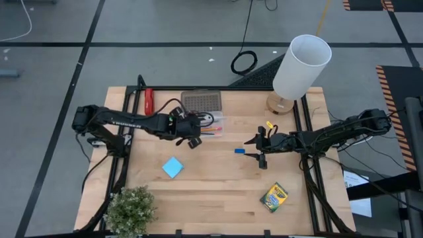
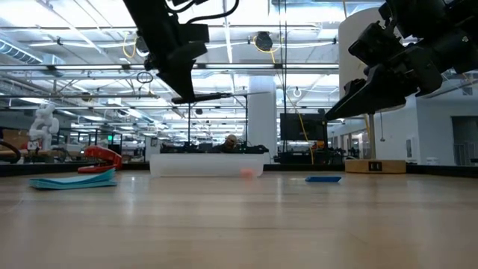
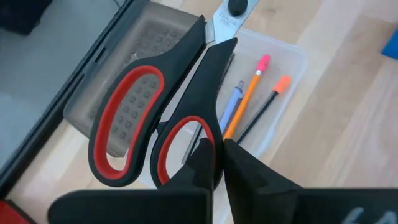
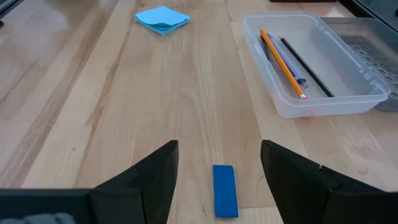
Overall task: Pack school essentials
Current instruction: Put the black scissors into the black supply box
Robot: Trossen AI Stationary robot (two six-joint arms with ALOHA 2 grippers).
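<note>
Wooden table (image 1: 218, 192): clear tray (image 4: 323, 99), notepad (image 1: 172, 166), eraser (image 1: 239, 151), crayons (image 1: 273, 197).

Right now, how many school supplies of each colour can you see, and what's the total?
Blue: 3, eraser, note pad, pen
Orange: 1, pencil
Black: 2, pencil and another pen or pencil
Red and black: 1, scissors held by left gripper
Green and yellow: 1, crayon box
Red: 1, stapler
Total: 9

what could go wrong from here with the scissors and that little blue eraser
The left claw pinches the red-handled scissors by one handle loop only, above the clear tray; they might swing or drop outside it. The right claw hangs open over the flat blue eraser, which may slide when pinched.
</note>
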